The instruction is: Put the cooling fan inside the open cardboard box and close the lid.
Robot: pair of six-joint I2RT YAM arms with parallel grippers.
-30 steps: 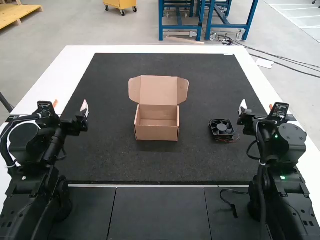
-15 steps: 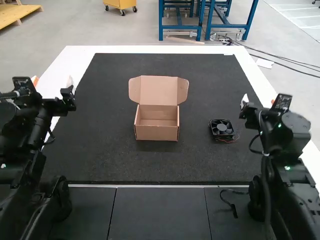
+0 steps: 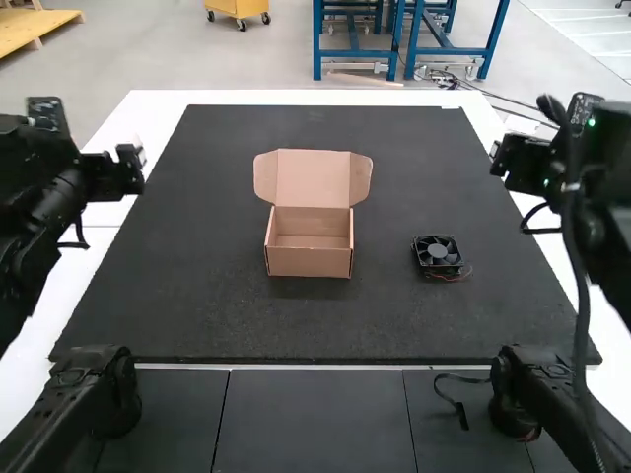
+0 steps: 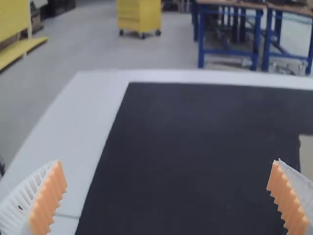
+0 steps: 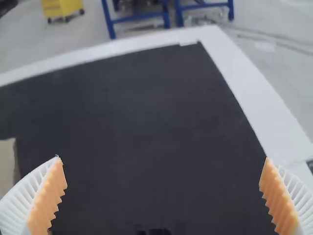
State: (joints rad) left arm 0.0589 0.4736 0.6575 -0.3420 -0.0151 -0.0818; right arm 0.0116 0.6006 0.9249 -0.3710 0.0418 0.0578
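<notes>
While your left gripper (image 4: 166, 165) and right gripper (image 5: 161, 165) both hang spread wide and empty, lower the right one over the fan (image 3: 438, 254), flat on the surface (image 3: 217, 296) near the open box's (image 3: 310, 241) right, and pinch its frame squarely.

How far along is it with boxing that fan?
Nothing looks done: the small black square cooling fan lies on the black mat beside the brown cardboard box, lid open. In hand: nothing; left gripper and right gripper are open, empty. Left: grasp fan, box it, close lid.
</notes>
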